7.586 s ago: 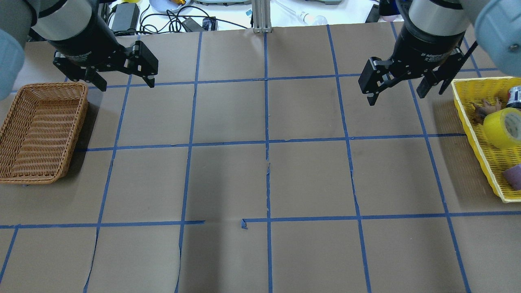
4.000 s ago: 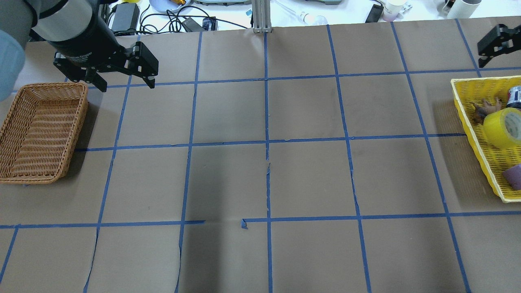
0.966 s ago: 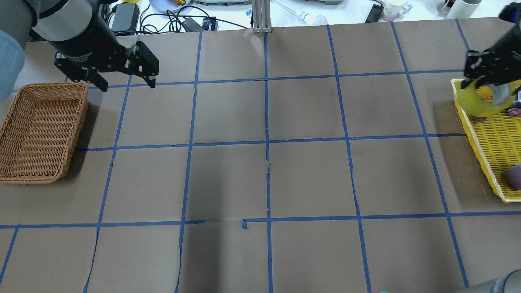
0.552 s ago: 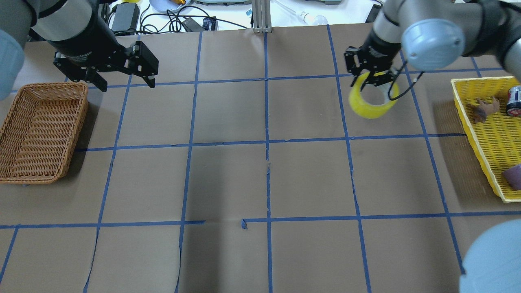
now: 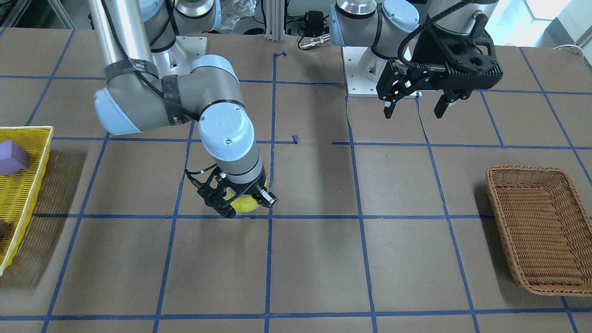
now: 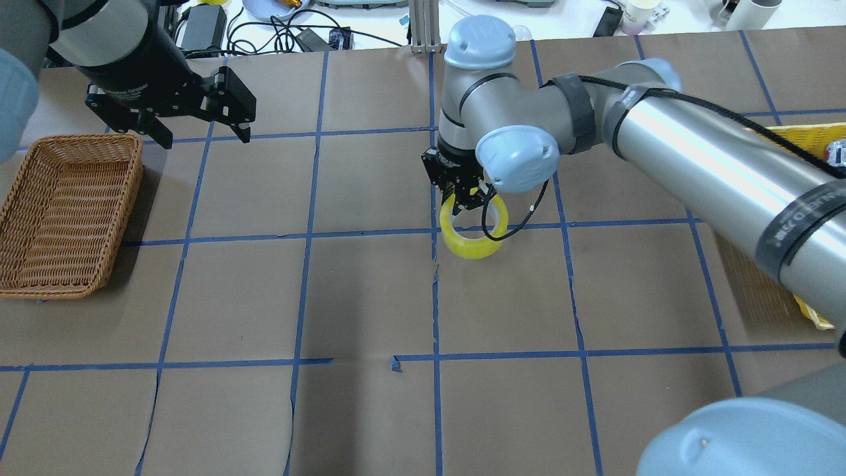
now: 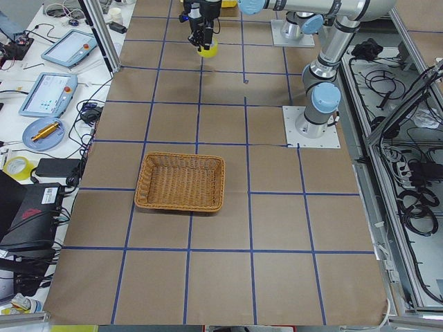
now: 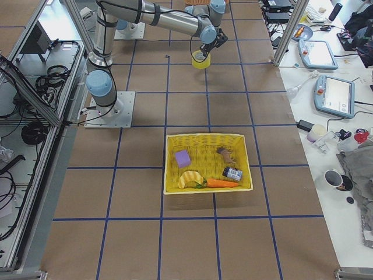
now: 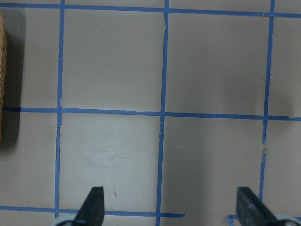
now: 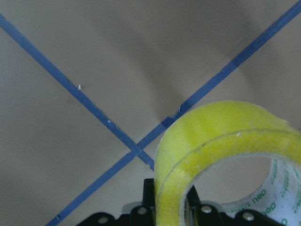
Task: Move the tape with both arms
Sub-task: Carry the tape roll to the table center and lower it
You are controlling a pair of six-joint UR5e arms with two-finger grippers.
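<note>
The long right arm reaches over the table to its middle, while the left arm hangs at its own side, near the brown wicker basket. The left hand is spread wide with nothing between its fingers. The right hand points down and grips the wall of the yellow tape, which hangs low over a crossing of blue grid lines at the table's centre.

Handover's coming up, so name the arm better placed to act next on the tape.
Right. The right gripper is shut on the tape near the table's middle; the left gripper hangs open, empty, far off by the wicker basket.
</note>
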